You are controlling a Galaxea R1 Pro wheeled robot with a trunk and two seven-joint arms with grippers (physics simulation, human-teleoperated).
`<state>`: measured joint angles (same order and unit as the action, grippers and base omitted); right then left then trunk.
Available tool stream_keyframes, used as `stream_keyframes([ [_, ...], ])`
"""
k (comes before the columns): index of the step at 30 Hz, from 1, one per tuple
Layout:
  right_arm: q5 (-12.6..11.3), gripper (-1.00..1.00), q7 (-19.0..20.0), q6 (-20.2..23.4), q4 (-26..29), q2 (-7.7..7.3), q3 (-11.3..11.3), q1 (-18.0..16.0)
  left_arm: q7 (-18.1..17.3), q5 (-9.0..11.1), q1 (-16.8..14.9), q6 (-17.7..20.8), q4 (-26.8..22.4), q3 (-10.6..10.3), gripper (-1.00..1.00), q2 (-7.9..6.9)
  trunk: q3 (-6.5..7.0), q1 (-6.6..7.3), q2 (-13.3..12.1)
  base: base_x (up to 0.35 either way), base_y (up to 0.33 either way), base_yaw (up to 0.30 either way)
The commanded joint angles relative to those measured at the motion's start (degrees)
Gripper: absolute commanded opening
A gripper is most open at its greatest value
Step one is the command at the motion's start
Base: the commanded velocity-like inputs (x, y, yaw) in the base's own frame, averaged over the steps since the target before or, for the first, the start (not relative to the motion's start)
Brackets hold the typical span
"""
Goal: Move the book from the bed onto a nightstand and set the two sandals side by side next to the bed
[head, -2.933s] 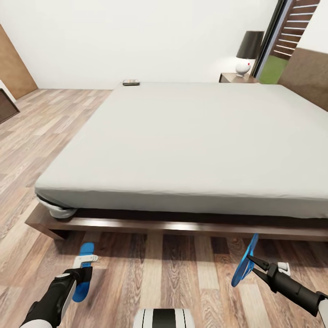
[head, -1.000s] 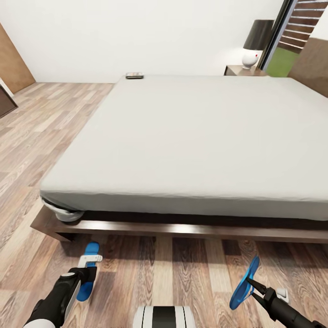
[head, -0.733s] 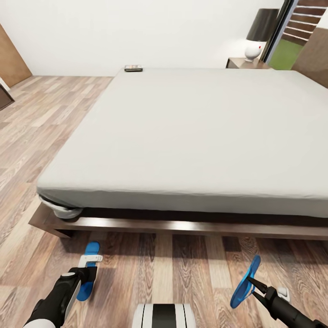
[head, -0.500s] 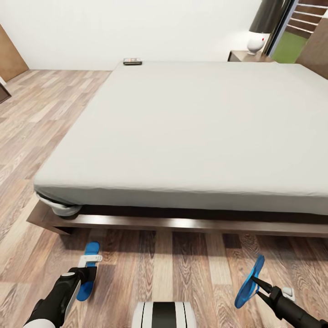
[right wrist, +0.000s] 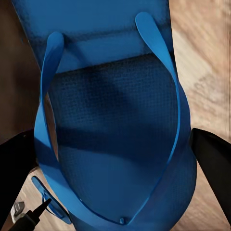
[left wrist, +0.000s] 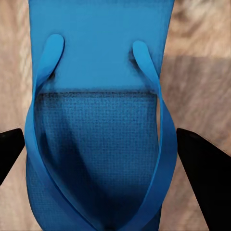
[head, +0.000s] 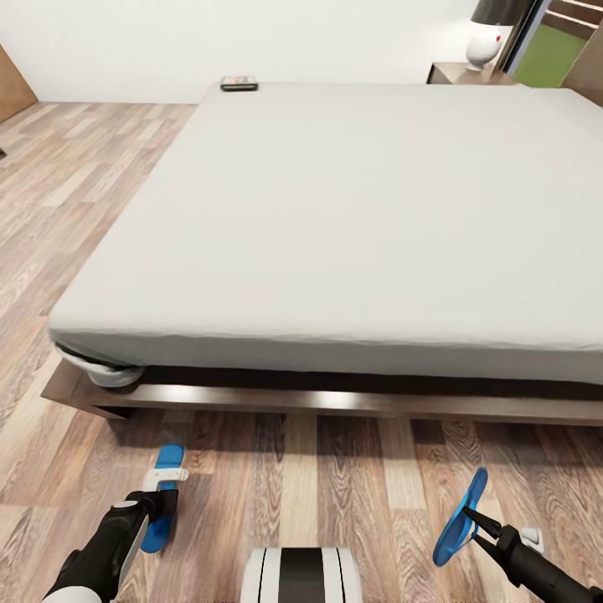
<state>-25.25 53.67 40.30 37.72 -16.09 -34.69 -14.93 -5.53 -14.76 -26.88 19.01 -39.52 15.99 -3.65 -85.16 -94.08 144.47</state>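
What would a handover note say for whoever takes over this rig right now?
Left gripper: jaws shut on the left sandal, which is held low over the floor in front of the bed.
Right gripper: jaws shut on the right sandal, which is tilted up on edge, off the floor.
The book lies on the bed's far left corner. The nightstand is beyond the far right corner, with a lamp on it.
Done: both sandals picked up and brought to the bedside.
Left: set the sandals down side by side; they are far apart now. Then move the book to the nightstand.
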Motion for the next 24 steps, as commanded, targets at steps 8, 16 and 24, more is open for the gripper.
stream_keyframes([
  [8, -0.2, -1.00, 0.1, 0.4, 0.0, 0.00, -0.1, 0.0, -0.5, -0.6, 0.0, 0.2, -0.1, 0.3, -1.00, 0.13, -1.81, -0.19, 0.1, 0.000, 0.000, 0.000],
  [16, -0.2, -1.00, 0.1, 0.4, 0.0, 0.00, -0.1, 0.0, -0.5, -0.5, 0.0, 0.2, -0.1, 0.3, -1.00, 0.13, -3.14, -0.35, 0.2, 0.000, 0.000, 0.000],
  [24, -0.2, -1.00, 0.1, 0.4, 0.0, 0.00, -0.1, 0.0, -0.5, -0.5, 0.0, -0.2, -0.1, 0.5, -1.00, -0.03, -3.14, -0.35, 0.2, 0.000, 0.000, 0.000],
])
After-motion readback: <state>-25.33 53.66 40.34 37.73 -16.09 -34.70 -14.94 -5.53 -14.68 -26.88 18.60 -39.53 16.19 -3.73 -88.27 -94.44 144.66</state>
